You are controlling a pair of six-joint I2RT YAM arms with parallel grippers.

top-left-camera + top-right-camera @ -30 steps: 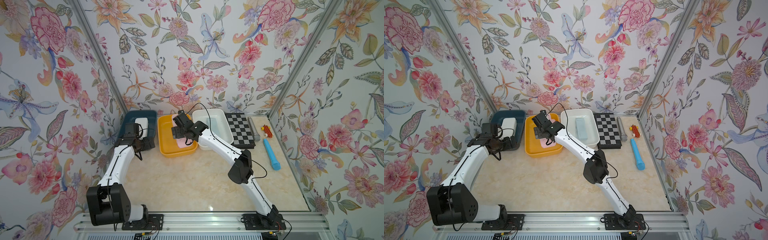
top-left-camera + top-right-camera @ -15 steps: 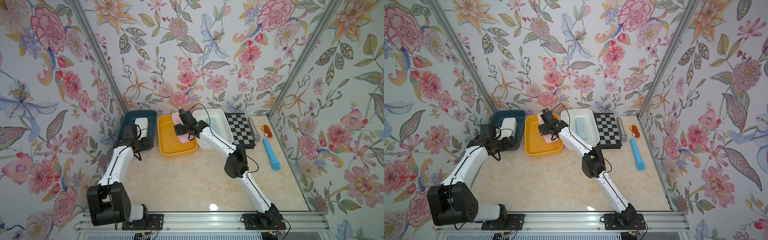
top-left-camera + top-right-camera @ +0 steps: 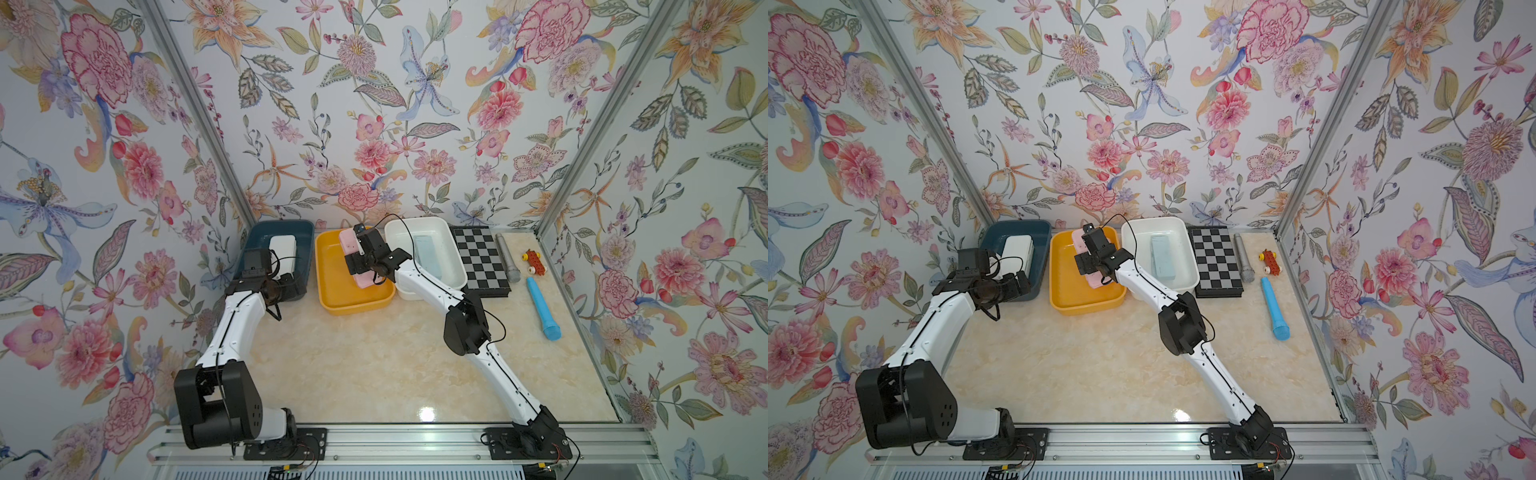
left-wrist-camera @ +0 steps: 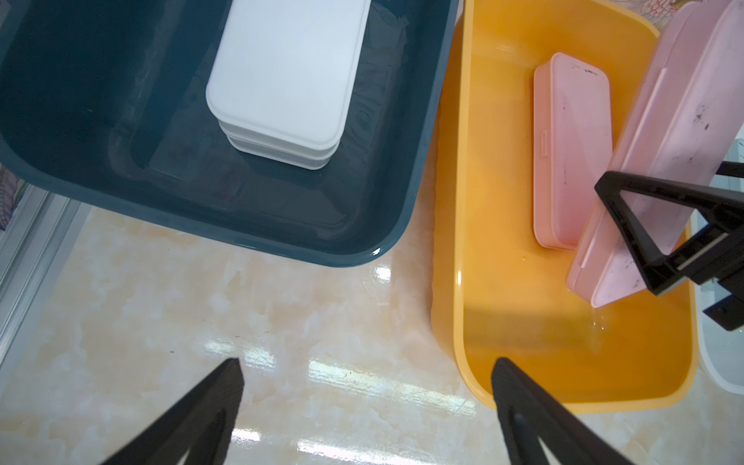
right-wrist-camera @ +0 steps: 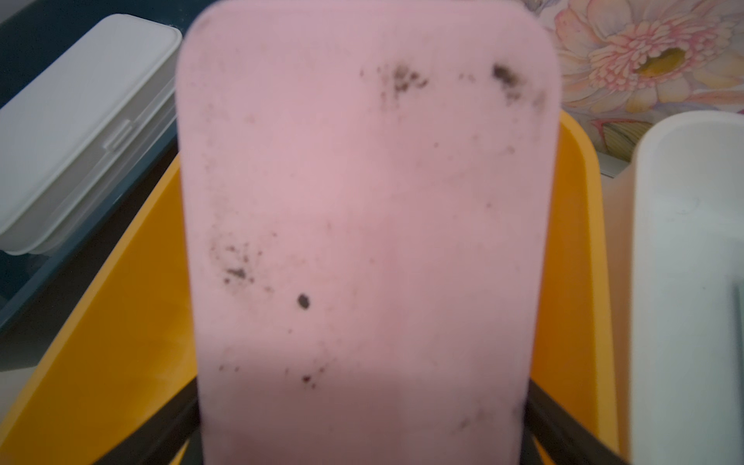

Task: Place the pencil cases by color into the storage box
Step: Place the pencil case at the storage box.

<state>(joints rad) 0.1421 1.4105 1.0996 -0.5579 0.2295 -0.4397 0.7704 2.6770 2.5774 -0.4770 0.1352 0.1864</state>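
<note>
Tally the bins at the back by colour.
Dark blue bin: 1
Yellow bin: 1
White bin: 1
Total: 3

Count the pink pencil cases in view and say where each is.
2. The flat pink case lies on the floor of the yellow bin; the tilted pink case is gripped by the right gripper over that bin. Others may hide beneath.
</note>
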